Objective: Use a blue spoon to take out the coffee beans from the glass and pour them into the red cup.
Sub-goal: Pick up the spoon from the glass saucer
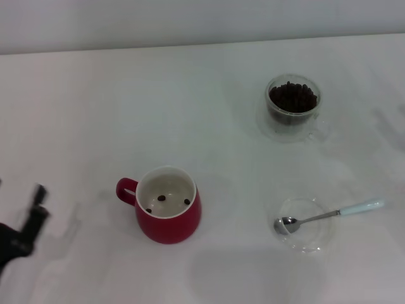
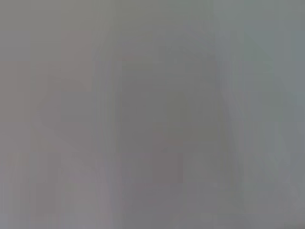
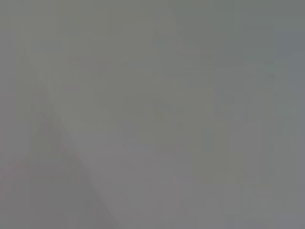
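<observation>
**Spoon resting in the dish, three beans in the cup**

The white table (image 1: 209, 88) fills the head view, with its far edge running along the top. Both wrist views show only a featureless grey, with nothing to make out in them.

The left gripper (image 1: 28, 218) shows as a dark, smeared shape at the table's left edge, near the front corner, well apart from every object. Its fingers are apart. The right gripper is not in view.

The cup (image 1: 166, 206) stands upright near the middle of the front half of the table, its loop handle pointing toward the left edge. On its white inside floor lie three loose beans (image 1: 162, 198), spaced apart from each other.

The glass (image 1: 292, 107) stands upright toward the far right corner, well apart from the cup, and holds a dark heap of beans that reaches close to its rim.

A shallow clear dish (image 1: 304, 225) sits near the front right, nearer the front edge than the glass.

The spoon (image 1: 329, 215) lies across the dish, its metal bowl resting inside near the dish's left side and its pale blue handle sticking out over the rim toward the right edge. Nothing is holding it.
</observation>
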### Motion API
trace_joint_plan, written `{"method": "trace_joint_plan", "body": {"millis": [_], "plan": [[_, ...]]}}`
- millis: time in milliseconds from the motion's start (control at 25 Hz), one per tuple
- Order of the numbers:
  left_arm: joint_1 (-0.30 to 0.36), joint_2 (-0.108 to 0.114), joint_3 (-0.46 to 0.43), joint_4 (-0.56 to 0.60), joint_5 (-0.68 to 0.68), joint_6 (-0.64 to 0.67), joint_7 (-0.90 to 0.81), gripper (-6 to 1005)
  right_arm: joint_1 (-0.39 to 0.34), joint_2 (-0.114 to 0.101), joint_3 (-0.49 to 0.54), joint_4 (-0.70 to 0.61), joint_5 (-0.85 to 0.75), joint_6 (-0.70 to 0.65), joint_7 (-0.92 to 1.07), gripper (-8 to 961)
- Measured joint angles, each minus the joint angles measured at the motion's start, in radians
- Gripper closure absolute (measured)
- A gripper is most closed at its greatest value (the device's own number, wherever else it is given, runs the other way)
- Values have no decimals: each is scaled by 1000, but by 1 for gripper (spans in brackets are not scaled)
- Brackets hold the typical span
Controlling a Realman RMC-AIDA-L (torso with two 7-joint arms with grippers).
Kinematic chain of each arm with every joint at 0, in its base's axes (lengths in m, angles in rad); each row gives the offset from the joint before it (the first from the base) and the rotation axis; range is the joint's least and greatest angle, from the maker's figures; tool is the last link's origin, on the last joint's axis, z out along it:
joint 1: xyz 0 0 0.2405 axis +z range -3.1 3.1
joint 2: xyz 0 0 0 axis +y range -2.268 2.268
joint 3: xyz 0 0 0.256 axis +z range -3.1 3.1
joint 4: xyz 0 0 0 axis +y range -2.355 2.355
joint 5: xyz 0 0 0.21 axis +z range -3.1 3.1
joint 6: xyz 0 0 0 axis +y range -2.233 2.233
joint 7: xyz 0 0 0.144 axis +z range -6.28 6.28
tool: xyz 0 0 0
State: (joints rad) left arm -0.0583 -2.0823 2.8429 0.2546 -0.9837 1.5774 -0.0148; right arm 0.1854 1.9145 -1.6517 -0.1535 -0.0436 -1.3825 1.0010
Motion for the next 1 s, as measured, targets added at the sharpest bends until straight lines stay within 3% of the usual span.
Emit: {"method": "trace_joint_plan", "body": {"millis": [200, 400, 560, 1000], "plan": [[1, 0, 0, -1, -174, 8, -160, 262, -49, -34, -8, 65, -31, -104, 175, 142], [-4, -2, 0, -2, -286, 23, -184, 258, -57, -60, -26, 207, -96, -248, 312, 142], [-16, -1, 0, -1, -339, 24, -189, 258, -59, -70, -78, 237, -124, -256, 341, 142], [-36, -3, 1, 7, -354, 19, -196, 261, -77, -60, -238, 271, -136, -257, 420, 143]]}}
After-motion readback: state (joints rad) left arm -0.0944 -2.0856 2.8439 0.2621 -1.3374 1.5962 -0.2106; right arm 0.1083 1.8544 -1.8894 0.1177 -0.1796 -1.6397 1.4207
